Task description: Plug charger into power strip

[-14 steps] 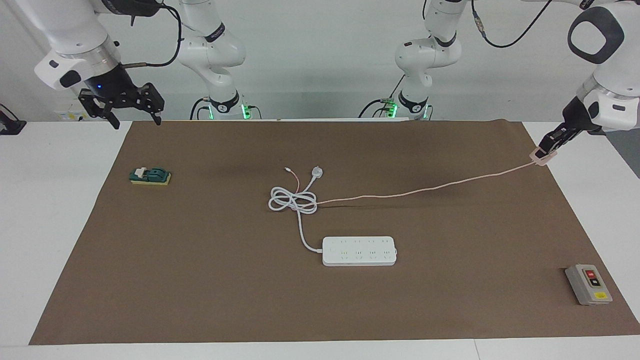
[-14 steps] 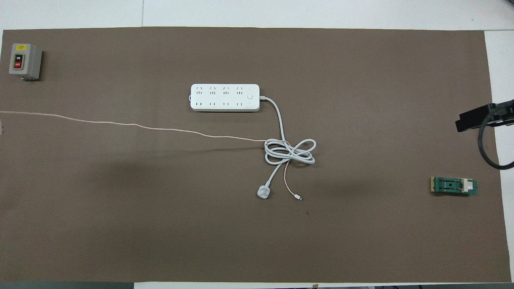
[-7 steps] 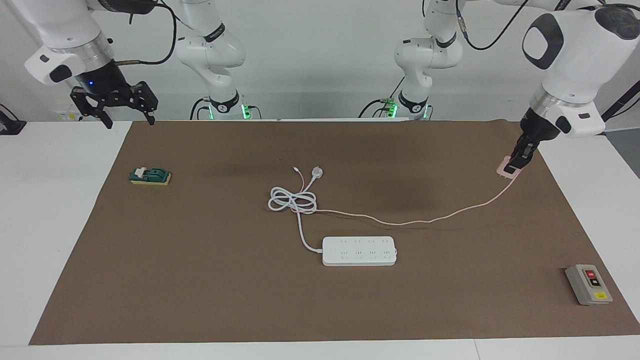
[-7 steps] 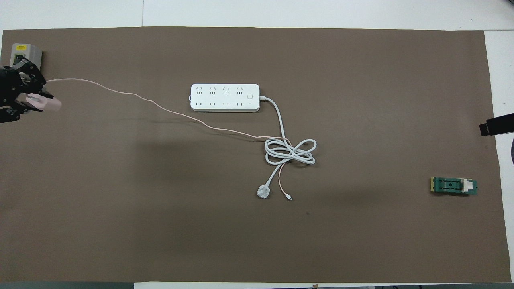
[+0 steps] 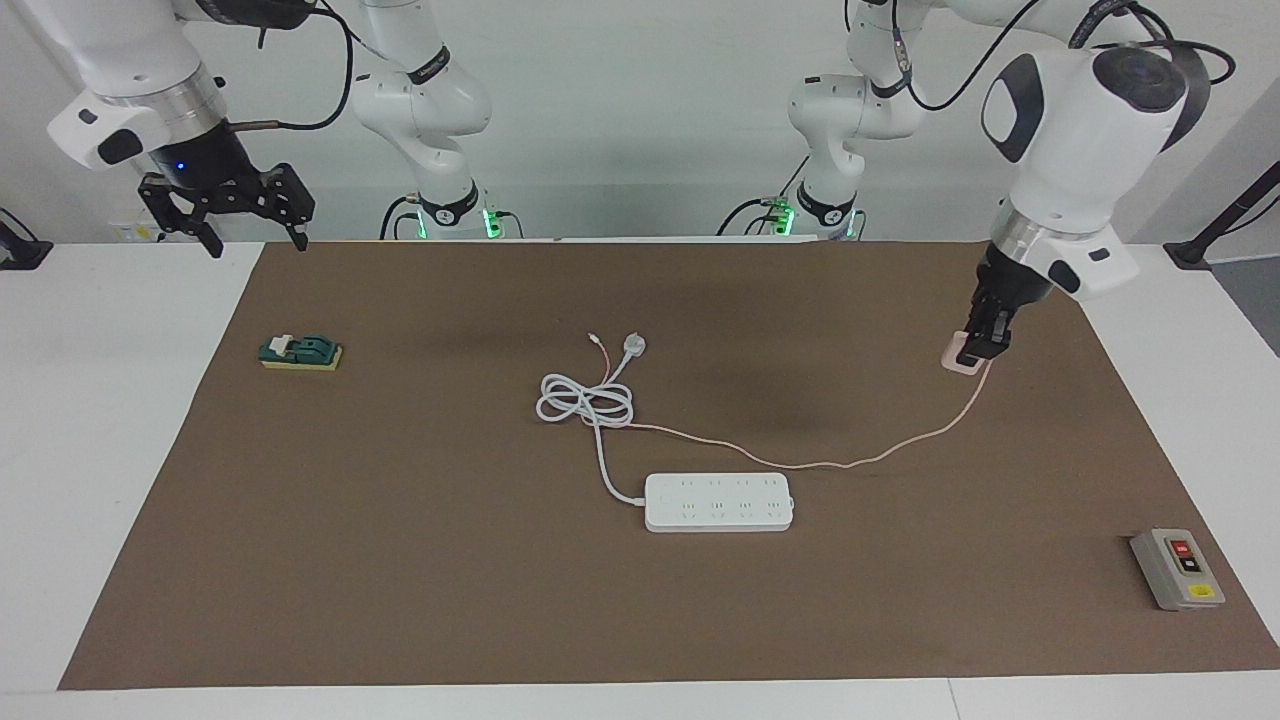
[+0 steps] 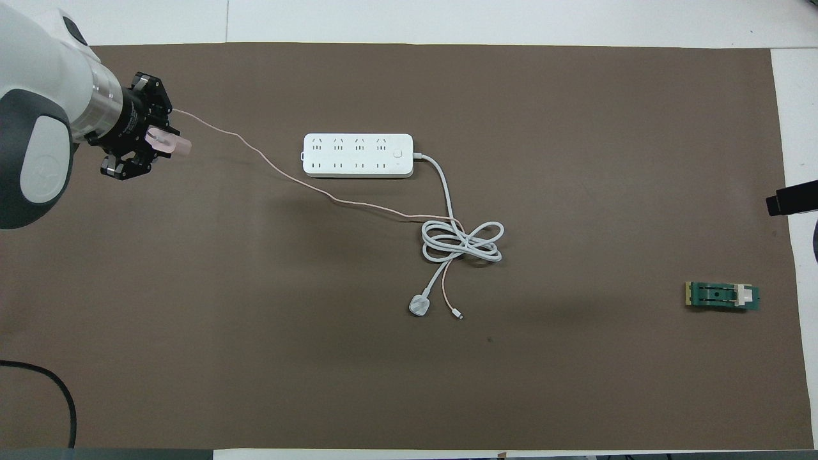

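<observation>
My left pincer (image 5: 978,342) is up in the air, squeezing the charger (image 5: 960,355); its pink cable (image 5: 850,462) hangs down from it to the tabletop (image 5: 400,600); the power strip (image 5: 718,501) lies flat, well apart from that pincer; my right pincer (image 5: 240,205) waits, fingers spread wide.

The small pale-pink cube-shaped charger (image 5: 962,353) hangs in the air over the brown mat, toward the left arm's end of the worktop. Its long thin pink cable (image 5: 860,460) drops to the mat and runs past the power strip into the coiled white cord (image 5: 585,401). The long flat white power strip (image 5: 718,501) lies flat mid-mat, sockets up.
</observation>
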You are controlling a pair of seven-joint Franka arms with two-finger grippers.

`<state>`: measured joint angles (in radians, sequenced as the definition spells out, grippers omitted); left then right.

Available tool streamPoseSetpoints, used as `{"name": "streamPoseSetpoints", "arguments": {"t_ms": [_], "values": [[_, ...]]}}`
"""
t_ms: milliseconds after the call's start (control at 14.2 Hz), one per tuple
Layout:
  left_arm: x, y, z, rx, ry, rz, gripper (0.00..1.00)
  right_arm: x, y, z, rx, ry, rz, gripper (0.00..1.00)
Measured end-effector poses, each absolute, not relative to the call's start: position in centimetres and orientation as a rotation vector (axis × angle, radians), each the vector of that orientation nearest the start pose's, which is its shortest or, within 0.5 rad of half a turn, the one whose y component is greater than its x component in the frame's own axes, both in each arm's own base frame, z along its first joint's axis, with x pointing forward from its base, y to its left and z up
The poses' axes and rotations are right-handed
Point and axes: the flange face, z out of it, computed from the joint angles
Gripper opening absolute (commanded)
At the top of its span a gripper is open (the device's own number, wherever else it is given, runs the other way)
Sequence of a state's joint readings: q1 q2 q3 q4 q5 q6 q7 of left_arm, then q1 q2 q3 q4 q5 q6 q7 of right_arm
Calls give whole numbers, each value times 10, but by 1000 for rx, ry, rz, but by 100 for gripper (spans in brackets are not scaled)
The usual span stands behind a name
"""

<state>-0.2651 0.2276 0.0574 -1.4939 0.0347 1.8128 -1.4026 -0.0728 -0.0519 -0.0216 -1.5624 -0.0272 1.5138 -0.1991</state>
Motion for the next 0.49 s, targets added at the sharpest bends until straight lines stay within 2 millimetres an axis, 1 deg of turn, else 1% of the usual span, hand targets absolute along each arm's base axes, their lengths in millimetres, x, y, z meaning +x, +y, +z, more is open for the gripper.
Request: {"name": "streamPoseSetpoints", "arguments": {"t_ms": [141, 211, 492], "values": [[641, -142, 547, -2602, -1833, -173, 0, 530, -54, 651, -3166, -163, 2, 100], [645, -146, 543, -2585, -1863, -177, 0, 530, -54, 651, -3166, -163, 4, 100], [666, -166, 521, -2468, -2046, -192, 0, 529, -54, 648, -3163, -164, 27, 100]]}}
